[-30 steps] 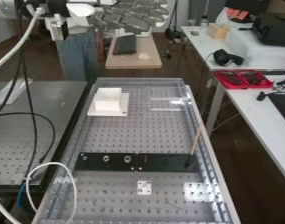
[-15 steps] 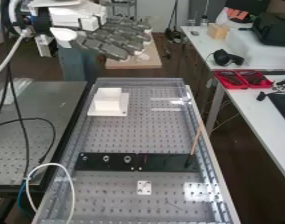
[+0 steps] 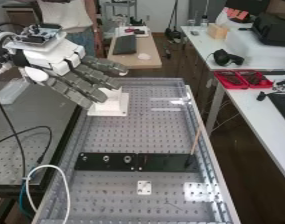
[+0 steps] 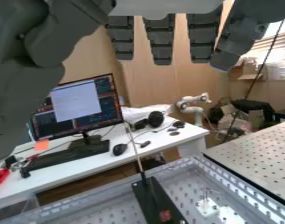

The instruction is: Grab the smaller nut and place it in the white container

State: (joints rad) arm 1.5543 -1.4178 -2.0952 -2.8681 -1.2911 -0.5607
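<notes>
The hand (image 3: pixel 78 84) is at the upper left of the high view with its fingers straight and nothing in them. Its fingertips overlap part of the white container (image 3: pixel 111 106), which stands on the perforated plate's far left; whether they touch it I cannot tell. On the black strip (image 3: pixel 167 162) across the plate sit small metal nuts: a larger one (image 3: pixel 127 159) and a smaller one (image 3: pixel 106 158) to its left, with another small round piece (image 3: pixel 84 158) near the strip's left end. In the wrist view the hand (image 4: pixel 159 41) shows straight fingers, and the strip (image 4: pixel 156 200) lies below.
A thin stick (image 3: pixel 196 140) stands upright at the strip's right end. Nearer lies a small white square plate (image 3: pixel 144 187). A white cable (image 3: pixel 67 192) loops over the perforated plate's near left edge. Red trays (image 3: pixel 242 79) rest on the side table to the right.
The hand has come down and towards the left, from above the far end to beside the white container, its fingers now slanting down over it. The nuts and the container have not moved.
</notes>
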